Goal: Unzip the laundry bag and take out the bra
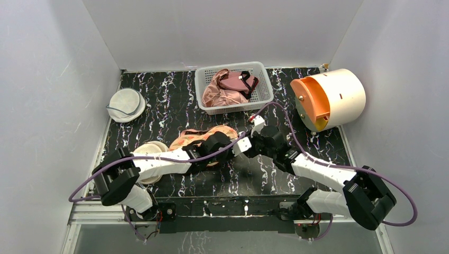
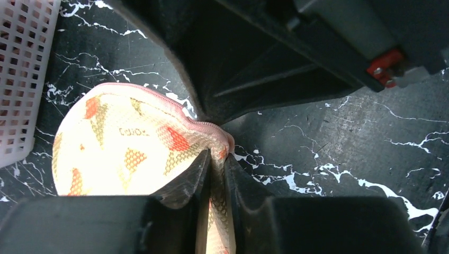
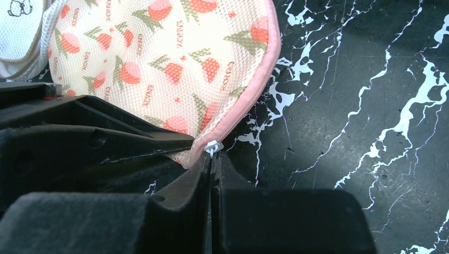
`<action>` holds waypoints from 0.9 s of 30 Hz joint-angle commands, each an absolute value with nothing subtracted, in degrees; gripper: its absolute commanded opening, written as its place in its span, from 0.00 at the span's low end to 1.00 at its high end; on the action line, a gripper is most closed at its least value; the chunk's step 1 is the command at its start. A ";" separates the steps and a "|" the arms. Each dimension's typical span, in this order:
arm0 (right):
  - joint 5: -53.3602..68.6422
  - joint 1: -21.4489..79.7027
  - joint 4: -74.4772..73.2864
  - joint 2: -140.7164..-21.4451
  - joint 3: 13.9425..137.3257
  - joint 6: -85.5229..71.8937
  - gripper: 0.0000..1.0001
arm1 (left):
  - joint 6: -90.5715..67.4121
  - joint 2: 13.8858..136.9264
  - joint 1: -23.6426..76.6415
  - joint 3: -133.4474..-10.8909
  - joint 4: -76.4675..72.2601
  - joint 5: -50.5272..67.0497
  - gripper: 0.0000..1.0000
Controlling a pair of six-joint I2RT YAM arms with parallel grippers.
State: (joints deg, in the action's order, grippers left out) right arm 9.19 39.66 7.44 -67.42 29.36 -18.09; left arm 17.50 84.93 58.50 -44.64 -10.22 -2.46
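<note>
The peach-orange printed laundry bag (image 1: 197, 137) lies at the table's middle; it also shows in the left wrist view (image 2: 122, 148) and the right wrist view (image 3: 174, 53). Its pink zip edging runs closed along the rim. My left gripper (image 2: 216, 157) is shut on a fold of the bag's fabric at its right end. My right gripper (image 3: 212, 156) is shut on the white zip pull (image 3: 212, 147) at the bag's corner. In the top view both grippers meet at the bag's right end, left gripper (image 1: 229, 142), right gripper (image 1: 244, 144). The white bra is hidden.
A white basket (image 1: 233, 88) with a pink garment and a maroon bra stands behind. An orange and cream drum (image 1: 328, 99) lies at the right. A round white pouch (image 1: 126, 104) lies far left. A cream mesh pouch (image 1: 151, 151) lies under the left arm.
</note>
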 commanded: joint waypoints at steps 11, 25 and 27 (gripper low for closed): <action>6.46 35.51 10.32 -63.53 29.69 -18.74 0.00 | 26.12 72.75 63.31 -39.88 -13.97 3.89 0.00; 21.13 21.25 11.49 -71.77 31.38 -13.24 0.00 | 26.94 71.15 64.96 -39.35 -13.45 3.41 0.00; 21.78 21.24 12.17 -70.43 30.50 -13.46 0.00 | 26.69 72.77 64.96 -40.35 -12.14 0.95 0.00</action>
State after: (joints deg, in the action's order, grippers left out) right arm 21.15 22.39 7.66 -71.66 28.73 -16.14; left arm 26.83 72.88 63.79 -39.27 -13.58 1.13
